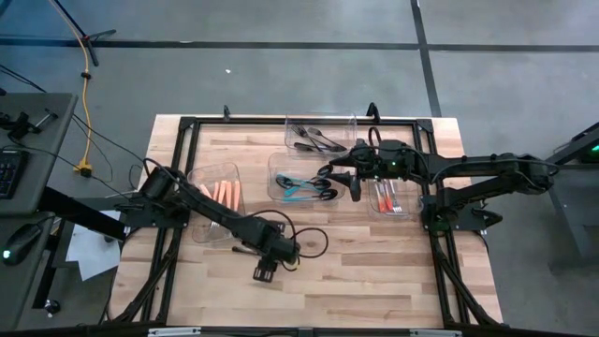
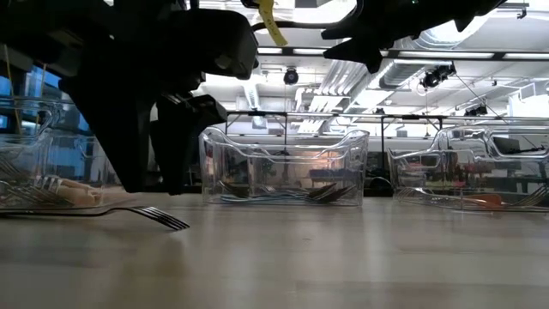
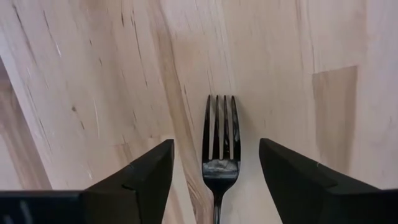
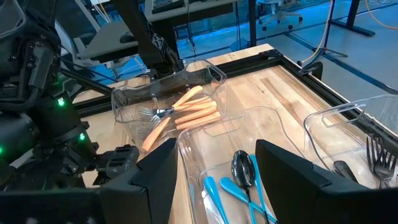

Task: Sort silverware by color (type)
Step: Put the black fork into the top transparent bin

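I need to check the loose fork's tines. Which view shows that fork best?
The left wrist view: the fork lies tines-up between the left gripper's open jaws. The low view shows it side-on. The high and right wrist views do not show it clearly.

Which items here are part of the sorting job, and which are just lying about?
Job:
black fork on the table, between the open left gripper fingers
orange-handled pieces
teal-handled pieces
black pieces

Lying about:
yellow cable
papers
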You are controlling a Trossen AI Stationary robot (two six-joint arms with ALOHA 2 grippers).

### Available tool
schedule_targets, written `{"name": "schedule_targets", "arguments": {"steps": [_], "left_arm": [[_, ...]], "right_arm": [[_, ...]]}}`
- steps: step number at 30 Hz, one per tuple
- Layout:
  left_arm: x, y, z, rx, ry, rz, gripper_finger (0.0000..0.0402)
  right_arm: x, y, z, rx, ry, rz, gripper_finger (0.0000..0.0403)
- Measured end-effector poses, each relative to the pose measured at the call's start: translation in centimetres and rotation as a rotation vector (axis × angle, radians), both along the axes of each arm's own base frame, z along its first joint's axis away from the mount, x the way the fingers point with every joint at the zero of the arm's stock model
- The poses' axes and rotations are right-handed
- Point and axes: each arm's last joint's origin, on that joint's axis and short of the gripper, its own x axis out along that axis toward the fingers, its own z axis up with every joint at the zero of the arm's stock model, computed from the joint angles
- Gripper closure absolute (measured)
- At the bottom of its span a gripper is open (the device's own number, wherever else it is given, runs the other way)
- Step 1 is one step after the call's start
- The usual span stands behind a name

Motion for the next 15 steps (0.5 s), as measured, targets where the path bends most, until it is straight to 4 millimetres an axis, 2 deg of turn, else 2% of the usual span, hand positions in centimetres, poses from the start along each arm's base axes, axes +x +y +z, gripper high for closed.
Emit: {"name": "schedule_targets", "arguments": {"steps": [8, 15], "left_arm": [[-0.27, 0.11, -0.95, 0.005, 0.009, 0.000, 0.0176], [-0.20, 0.08, -0.96, 0.002, 0.000, -0.002, 0.0174]], "right_arm": [[0.00, 0.00, 0.00, 0.000, 0.000, 0.000, 0.0201], [0.00, 0.00, 0.00, 0.000, 0.000, 0.000, 0.0201]]}}
